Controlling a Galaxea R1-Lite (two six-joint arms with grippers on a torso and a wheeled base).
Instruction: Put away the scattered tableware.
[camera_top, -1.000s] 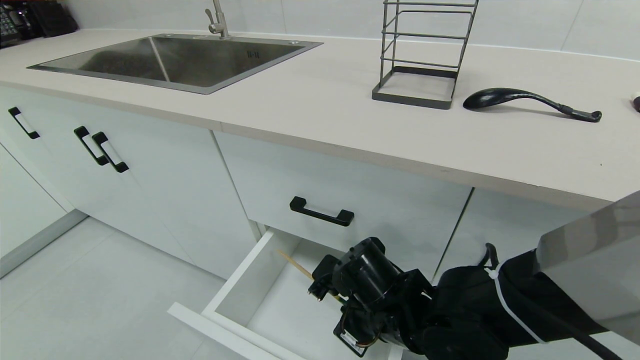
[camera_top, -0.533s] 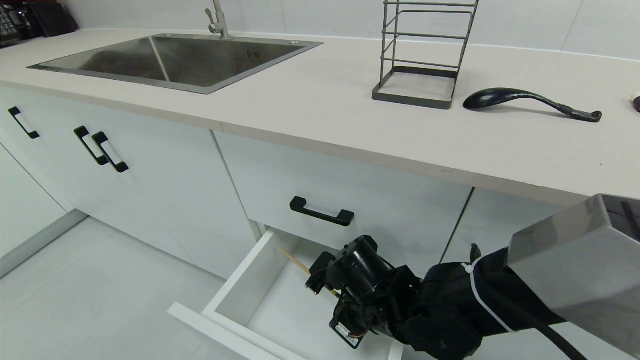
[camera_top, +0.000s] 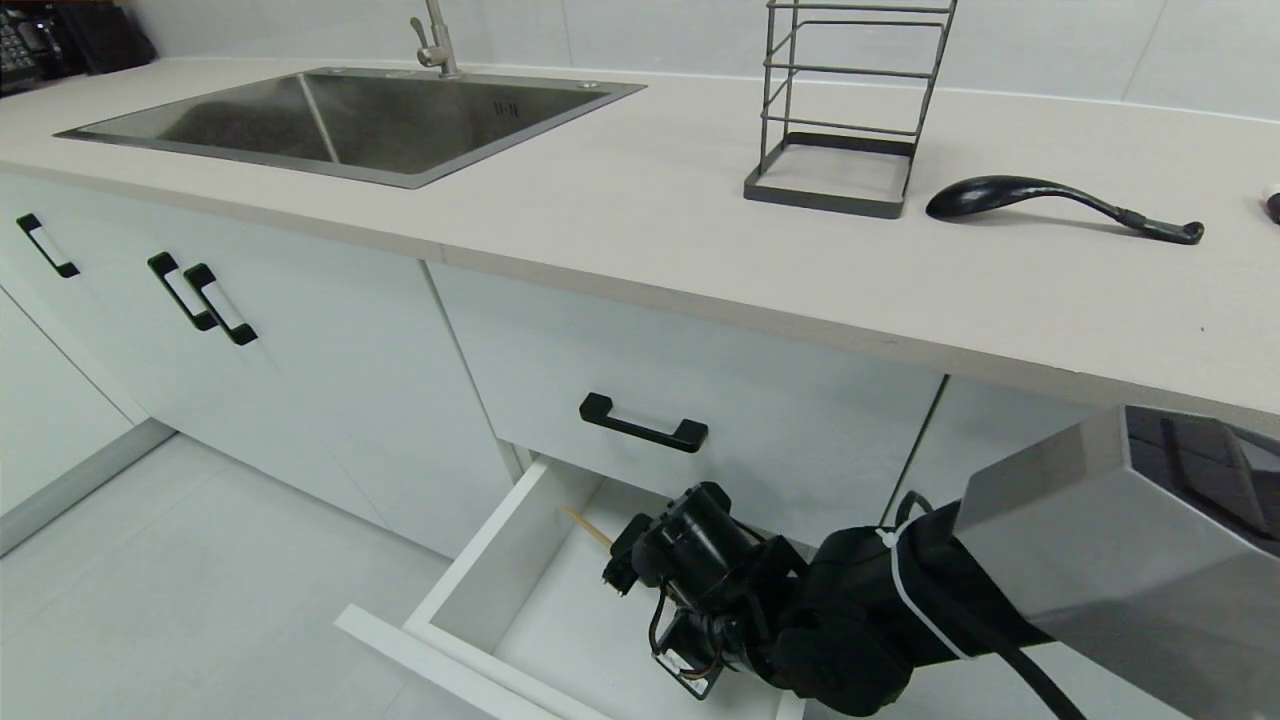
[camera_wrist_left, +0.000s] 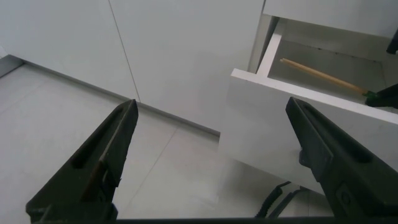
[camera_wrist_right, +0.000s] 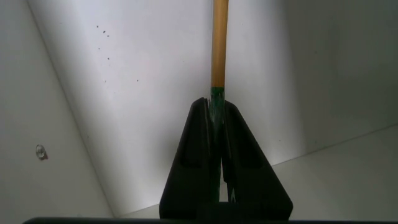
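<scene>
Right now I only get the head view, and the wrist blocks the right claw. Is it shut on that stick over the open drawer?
Observer: Yes. In the right wrist view the right claw is shut on the green end of the wooden stick.
Operator: And the left side?
Observer: In the left wrist view the left claw is open and holds nothing. It faces the floor just off the front corner of the open drawer.
</scene>
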